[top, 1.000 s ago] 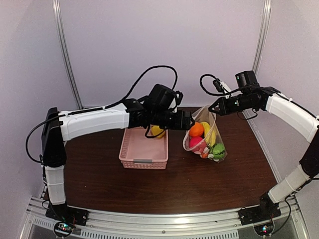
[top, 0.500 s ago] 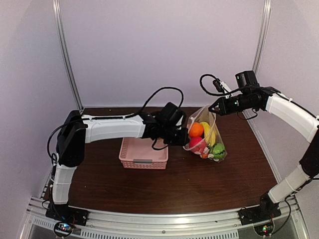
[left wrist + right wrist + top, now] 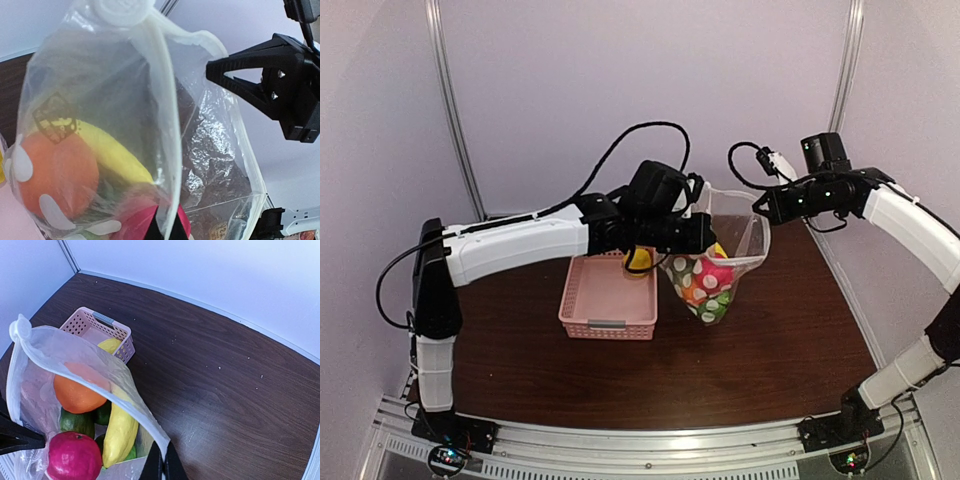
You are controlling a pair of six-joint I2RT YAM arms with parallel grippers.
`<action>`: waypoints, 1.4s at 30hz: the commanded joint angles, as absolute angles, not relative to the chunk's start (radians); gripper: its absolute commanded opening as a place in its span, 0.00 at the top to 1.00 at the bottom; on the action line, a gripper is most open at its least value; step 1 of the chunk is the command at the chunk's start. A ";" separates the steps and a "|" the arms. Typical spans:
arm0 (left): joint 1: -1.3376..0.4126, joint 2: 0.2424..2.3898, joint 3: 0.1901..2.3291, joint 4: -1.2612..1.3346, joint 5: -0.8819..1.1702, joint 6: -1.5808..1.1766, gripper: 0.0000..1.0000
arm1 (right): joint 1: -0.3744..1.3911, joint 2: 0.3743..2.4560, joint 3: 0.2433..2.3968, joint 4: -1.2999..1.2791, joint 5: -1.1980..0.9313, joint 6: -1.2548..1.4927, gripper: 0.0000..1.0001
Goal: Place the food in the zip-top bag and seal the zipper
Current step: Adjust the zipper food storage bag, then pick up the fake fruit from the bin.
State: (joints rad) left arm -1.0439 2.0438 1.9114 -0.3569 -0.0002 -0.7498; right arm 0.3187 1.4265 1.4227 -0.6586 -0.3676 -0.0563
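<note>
My left claw (image 3: pixel 706 233) and right claw (image 3: pixel 764 207), both clamped shut on its rim, hold the dotted bag (image 3: pixel 705 288) hanging over the counter (image 3: pixel 770 350) beside the pink basket (image 3: pixel 605 300). I should keep the zipper (image 3: pixel 732 192) taut and level; one yellow piece (image 3: pixel 110 345) lies unbagged in the basket.

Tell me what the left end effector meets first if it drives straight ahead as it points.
The zip-top bag it pinches: the left end effector would push into the bag's far wall. Beyond that likely the right end effector, though depth is unclear.
</note>
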 commanded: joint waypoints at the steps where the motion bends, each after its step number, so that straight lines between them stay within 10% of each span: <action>1: -1.028 2.118 1.927 -0.291 0.088 -0.750 0.98 | 0.314 1.405 1.492 -0.675 -0.270 -0.081 1.00; 3: -1.028 2.110 1.927 -0.277 0.097 -0.715 0.69 | 0.313 1.401 1.508 -0.676 -0.253 -0.086 1.00; 8: -1.015 2.023 1.853 -0.264 0.028 -0.607 0.35 | 0.313 1.408 1.492 -0.660 -0.306 -0.069 1.00; 14: -0.922 1.948 1.681 -0.325 -0.081 -0.568 0.20 | 0.313 1.458 1.435 -0.644 -0.362 -0.063 1.00; 42: -0.637 2.306 1.803 -0.257 0.119 -0.693 0.24 | 0.314 1.500 1.391 -0.621 -0.405 -0.046 1.00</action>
